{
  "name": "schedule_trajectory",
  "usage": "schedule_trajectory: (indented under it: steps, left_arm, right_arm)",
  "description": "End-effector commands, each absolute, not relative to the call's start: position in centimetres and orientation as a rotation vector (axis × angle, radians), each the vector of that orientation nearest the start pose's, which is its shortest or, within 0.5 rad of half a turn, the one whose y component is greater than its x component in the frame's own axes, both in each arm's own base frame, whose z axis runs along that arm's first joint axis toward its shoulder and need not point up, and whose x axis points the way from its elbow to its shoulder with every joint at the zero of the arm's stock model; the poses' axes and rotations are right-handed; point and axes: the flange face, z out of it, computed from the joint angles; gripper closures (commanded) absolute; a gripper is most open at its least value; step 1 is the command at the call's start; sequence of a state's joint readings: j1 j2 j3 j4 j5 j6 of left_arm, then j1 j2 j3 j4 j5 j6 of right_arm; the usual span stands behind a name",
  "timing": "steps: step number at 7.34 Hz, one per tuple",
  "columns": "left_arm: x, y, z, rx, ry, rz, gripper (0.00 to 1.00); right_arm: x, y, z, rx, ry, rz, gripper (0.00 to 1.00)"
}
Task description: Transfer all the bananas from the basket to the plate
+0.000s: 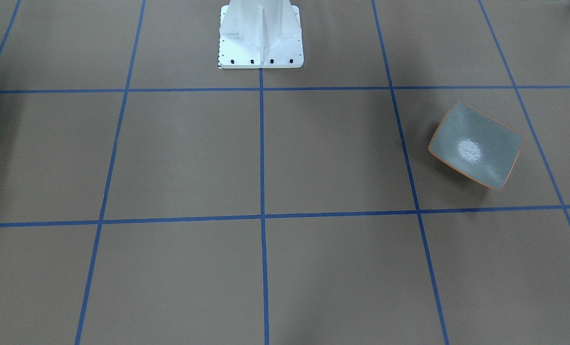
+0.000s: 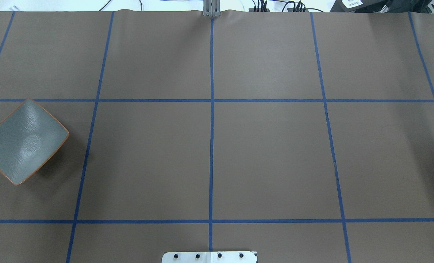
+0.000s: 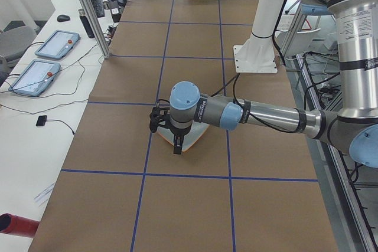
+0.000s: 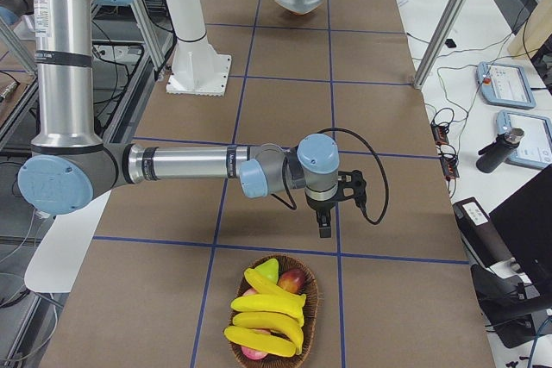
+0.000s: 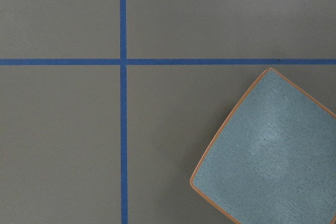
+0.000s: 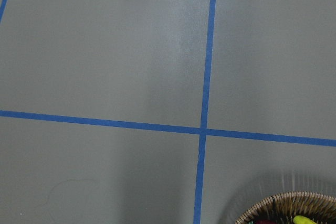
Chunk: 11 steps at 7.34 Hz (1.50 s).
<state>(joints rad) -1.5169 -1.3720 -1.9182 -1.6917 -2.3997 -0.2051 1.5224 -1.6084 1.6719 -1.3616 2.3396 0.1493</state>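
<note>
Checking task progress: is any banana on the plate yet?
No, the plate lies bare in the overhead view; the bananas sit in the basket.

2 tablets (image 3: 57, 43) lie on the white bench (image 3: 23, 163) beside the brown, blue-taped table (image 2: 268, 153).

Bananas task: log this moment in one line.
bananas: in basket | plate: empty | left gripper: by plate, state unclear | right gripper: near basket, state unclear

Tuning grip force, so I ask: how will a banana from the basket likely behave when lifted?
The bananas look glossy and smooth, so probably slippery to grip. They are curved and piled loosely over other fruit in the basket, so one may rock or roll when nudged. Their plastic look suggests stiff and light.
</note>
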Motion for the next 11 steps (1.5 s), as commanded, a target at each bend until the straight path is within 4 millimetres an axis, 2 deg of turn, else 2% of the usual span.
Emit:
schedule_trajectory:
  steps: [1,4,6,9,11]
  left_arm:
    - [-3.8,-40.5,56.2,0.201,0.843,0.001,0.00]
    - [-3.6,-39.6,57.8,0.230,0.855,0.025,0.00]
    - [-3.6,-39.6,58.5,0.209,0.857,0.007,0.00]
    - [-3.5,-40.2,61.1,0.166,0.856,-0.012,0.00]
    - [-3.5,-40.6,61.0,0.169,0.856,-0.013,0.00]
  right_arm:
    - [3.9,-48.9,60.4,0.175,-0.793,-0.009,0.00]
    - [3.9,-48.2,60.5,0.171,-0.802,0.001,0.00]
    - [3.9,-47.1,60.6,0.171,-0.798,-0.006,0.00]
    - [3.8,-46.7,61.0,0.146,-0.811,0.013,0.00]
    - [3.5,-46.3,61.2,0.119,-0.860,0.032,0.00]
